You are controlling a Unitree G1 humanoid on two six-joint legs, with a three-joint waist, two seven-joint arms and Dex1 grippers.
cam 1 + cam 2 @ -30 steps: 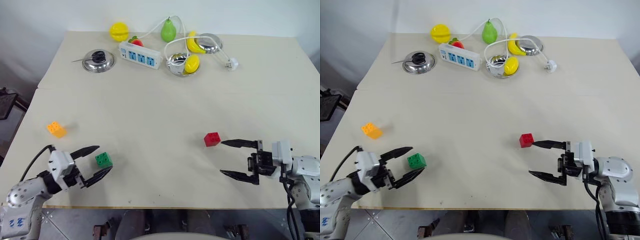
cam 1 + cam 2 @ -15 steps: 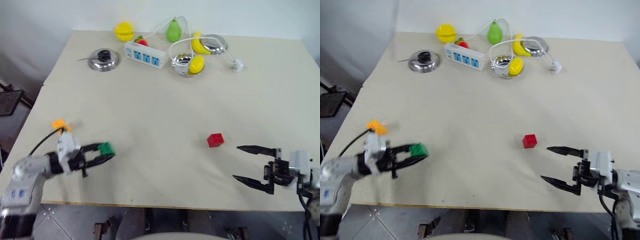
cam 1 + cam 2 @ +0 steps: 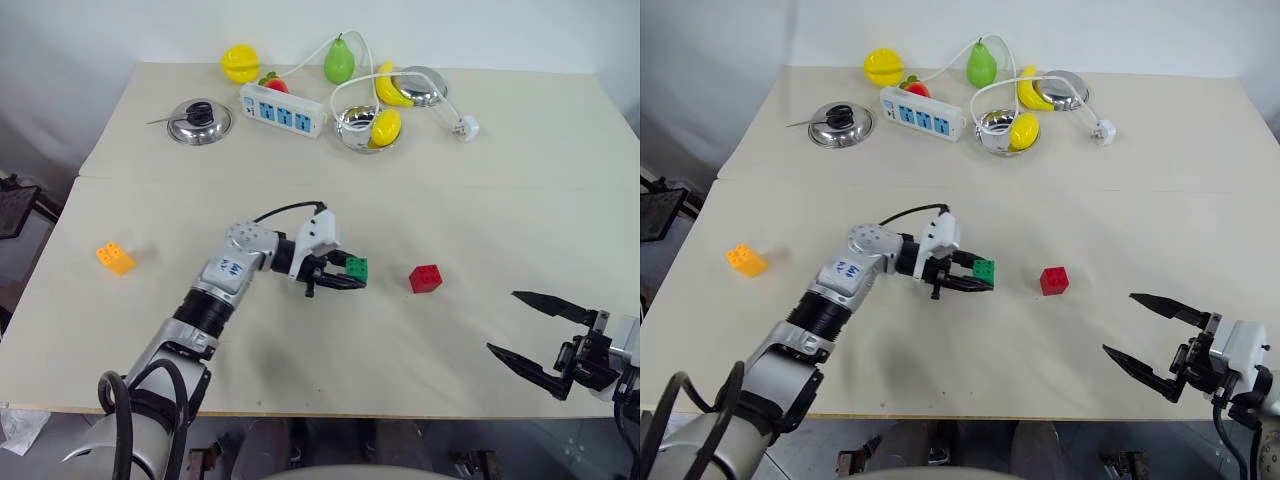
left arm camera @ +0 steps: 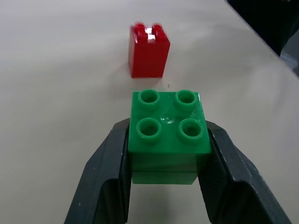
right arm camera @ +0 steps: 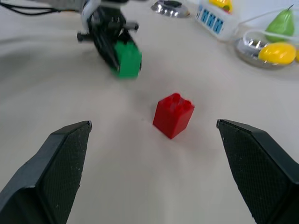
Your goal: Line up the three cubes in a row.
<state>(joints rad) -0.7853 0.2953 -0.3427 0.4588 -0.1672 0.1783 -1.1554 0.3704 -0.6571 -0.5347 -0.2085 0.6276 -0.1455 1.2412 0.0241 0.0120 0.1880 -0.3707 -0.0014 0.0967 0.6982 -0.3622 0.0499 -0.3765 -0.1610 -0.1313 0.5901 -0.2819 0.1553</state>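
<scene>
Beige worktop (image 3: 480, 200): left claw (image 3: 345, 274) pinches the green cube (image 3: 356, 268) near the red cube (image 3: 425, 278); right claw (image 3: 530, 328) gapes wide.

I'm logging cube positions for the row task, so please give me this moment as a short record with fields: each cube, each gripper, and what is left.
green cube: held off to the left of the red cube, gap between them
red cube: on the table, free
orange-yellow cube: alone near the table's left edge
left gripper: fingers shut on the green cube
right gripper: open, holding nothing, near the front right edge
left to do: set down green, bring over orange-yellow
</scene>
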